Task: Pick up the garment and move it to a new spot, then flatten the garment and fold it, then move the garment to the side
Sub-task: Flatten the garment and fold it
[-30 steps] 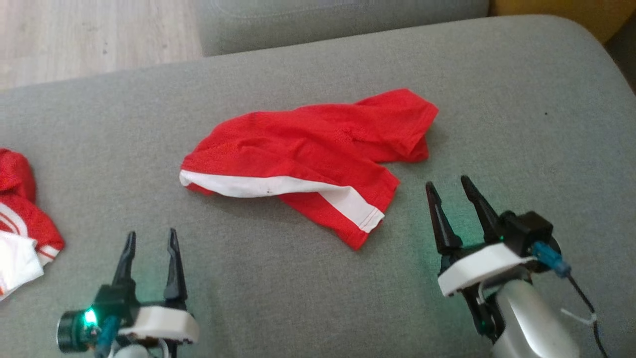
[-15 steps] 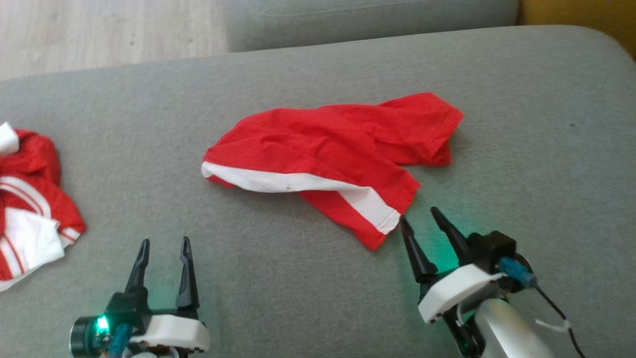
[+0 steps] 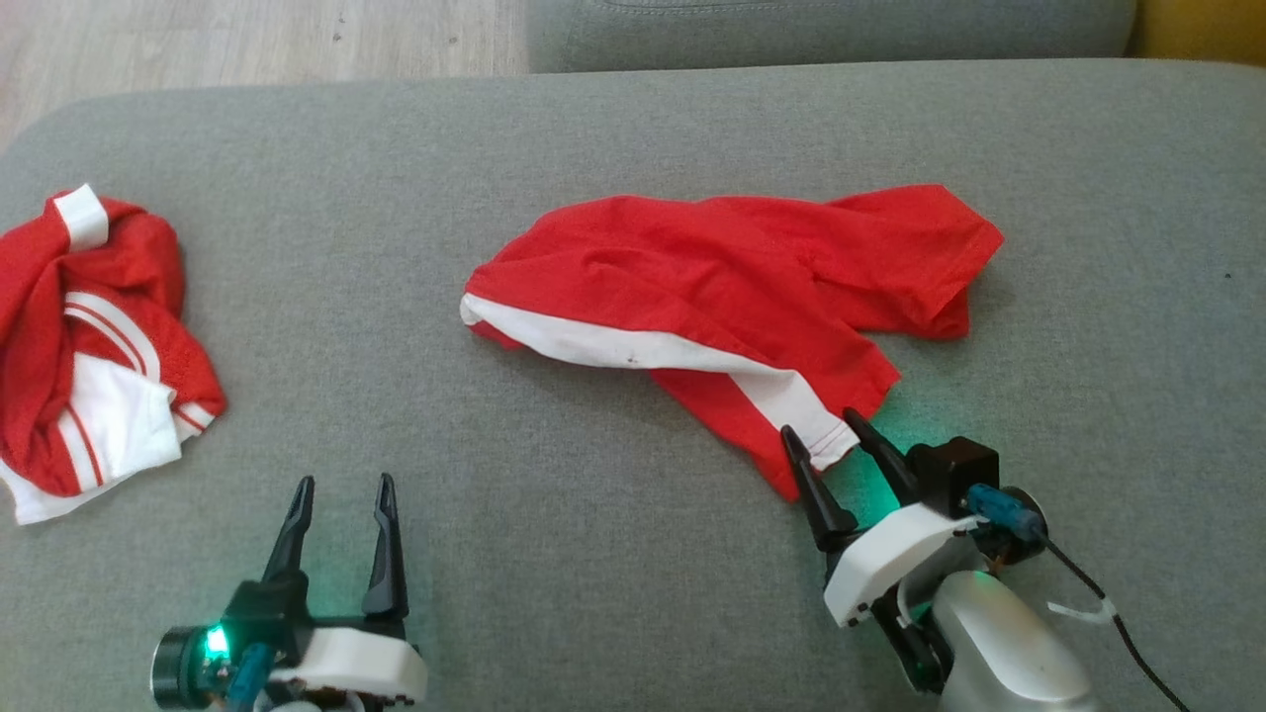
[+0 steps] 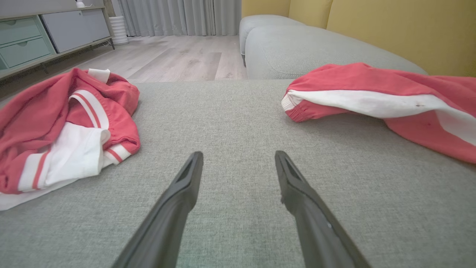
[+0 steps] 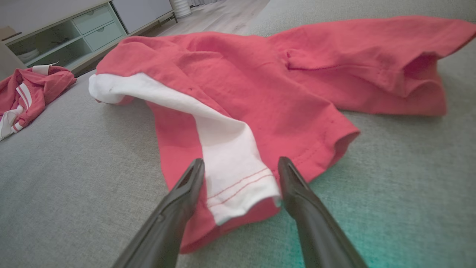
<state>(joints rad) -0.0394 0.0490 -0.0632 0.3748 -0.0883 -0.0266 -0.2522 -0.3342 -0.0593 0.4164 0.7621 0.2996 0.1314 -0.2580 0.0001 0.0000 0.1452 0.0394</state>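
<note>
Your right gripper (image 3: pixel 818 422) stands wide open, its two fingers astride the white-banded hem corner of the red garment (image 3: pixel 712 287) and clamping nothing; you cannot tell whether the tips touch the cloth. The garment lies crumpled on the grey cushion (image 3: pixel 593 593). Your left gripper (image 3: pixel 345 480) is spread open and empty, well to the garment's left, and a second red-and-white garment (image 3: pixel 89 336) lies farther left.

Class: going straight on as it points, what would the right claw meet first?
The right claw would meet the red garment: its white-striped hem corner lies between the open jaws.
</note>
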